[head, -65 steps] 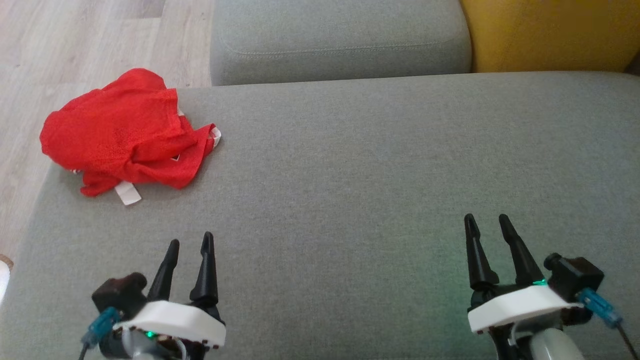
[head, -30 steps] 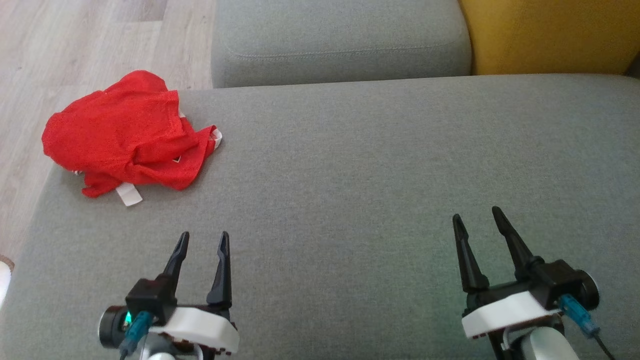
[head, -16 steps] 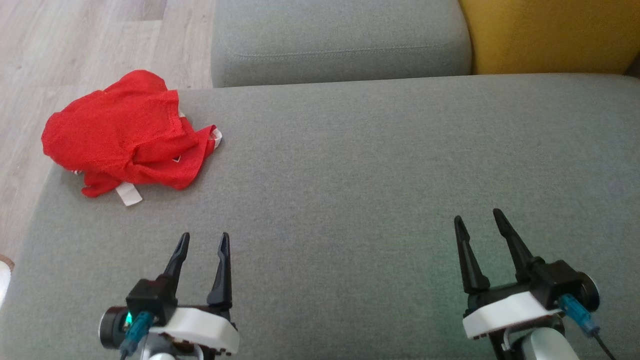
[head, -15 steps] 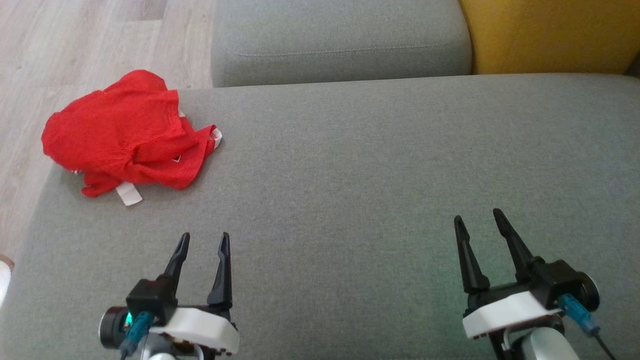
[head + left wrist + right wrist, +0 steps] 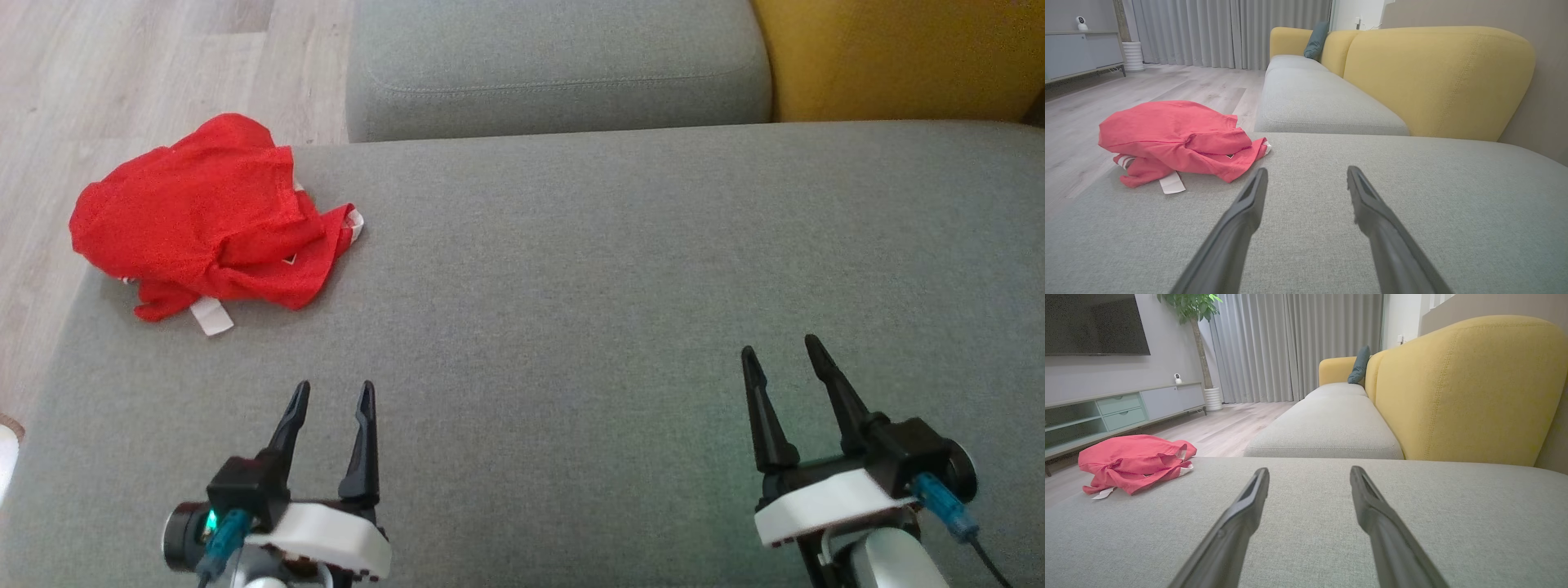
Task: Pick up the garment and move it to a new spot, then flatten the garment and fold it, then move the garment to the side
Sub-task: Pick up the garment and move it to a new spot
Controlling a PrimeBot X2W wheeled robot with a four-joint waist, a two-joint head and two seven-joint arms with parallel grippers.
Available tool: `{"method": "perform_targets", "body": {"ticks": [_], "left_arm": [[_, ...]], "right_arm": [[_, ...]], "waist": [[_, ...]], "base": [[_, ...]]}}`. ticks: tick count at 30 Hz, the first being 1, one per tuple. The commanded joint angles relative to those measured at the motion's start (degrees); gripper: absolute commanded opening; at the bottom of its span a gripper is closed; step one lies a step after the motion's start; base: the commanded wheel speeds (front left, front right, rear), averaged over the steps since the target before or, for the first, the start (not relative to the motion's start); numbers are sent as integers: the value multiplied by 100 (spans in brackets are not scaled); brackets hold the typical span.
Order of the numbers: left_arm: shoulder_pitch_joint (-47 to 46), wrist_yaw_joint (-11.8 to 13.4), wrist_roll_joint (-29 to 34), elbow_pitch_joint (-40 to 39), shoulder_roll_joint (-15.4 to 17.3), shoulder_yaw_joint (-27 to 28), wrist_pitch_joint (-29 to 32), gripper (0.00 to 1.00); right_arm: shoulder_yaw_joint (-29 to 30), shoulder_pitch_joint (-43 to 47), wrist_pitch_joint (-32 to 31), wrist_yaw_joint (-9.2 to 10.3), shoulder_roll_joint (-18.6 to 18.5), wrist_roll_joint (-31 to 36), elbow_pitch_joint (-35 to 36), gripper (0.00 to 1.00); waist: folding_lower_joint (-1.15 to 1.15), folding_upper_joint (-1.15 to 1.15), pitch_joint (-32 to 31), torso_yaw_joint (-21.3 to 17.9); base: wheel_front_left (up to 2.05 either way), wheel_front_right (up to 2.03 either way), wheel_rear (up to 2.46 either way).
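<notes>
Head view shows your red garment (image 5: 200,219) still crumpled at the cushion's (image 5: 571,327) corner, both grippers, left gripper (image 5: 332,394) and right gripper (image 5: 781,351), spread empty: everything remains.

A crumpled red garment (image 5: 196,216) lies at the far left corner of a grey sofa cushion (image 5: 571,269). A white label (image 5: 212,317) sticks out at its near edge. Near the bottom, the left claw (image 5: 333,385) and right claw (image 5: 779,346) stand with jaws apart and empty, well clear of the garment. Beyond are a second grey cushion (image 5: 555,65), a yellow backrest (image 5: 898,57) and wood floor (image 5: 122,65).
</notes>
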State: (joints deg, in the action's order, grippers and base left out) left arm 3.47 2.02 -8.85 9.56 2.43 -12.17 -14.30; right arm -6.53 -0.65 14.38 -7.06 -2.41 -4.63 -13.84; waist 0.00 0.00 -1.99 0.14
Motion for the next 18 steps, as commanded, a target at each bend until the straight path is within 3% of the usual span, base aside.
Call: {"method": "perform_targets", "body": {"ticks": [1,18], "left_arm": [[-167,34,-61,-150,44,162,-70,100],[-187,37,-77,-109,44,124,-70,100]], "right_arm": [[-131,-273,62,-43,-46,-27,134,100],[-147,-276,62,-43,-46,-24,42,100]], "waist": [[0,0,-2,-1],[0,0,-3,110]], "base": [[0,0,0],[0,0,0]]}}
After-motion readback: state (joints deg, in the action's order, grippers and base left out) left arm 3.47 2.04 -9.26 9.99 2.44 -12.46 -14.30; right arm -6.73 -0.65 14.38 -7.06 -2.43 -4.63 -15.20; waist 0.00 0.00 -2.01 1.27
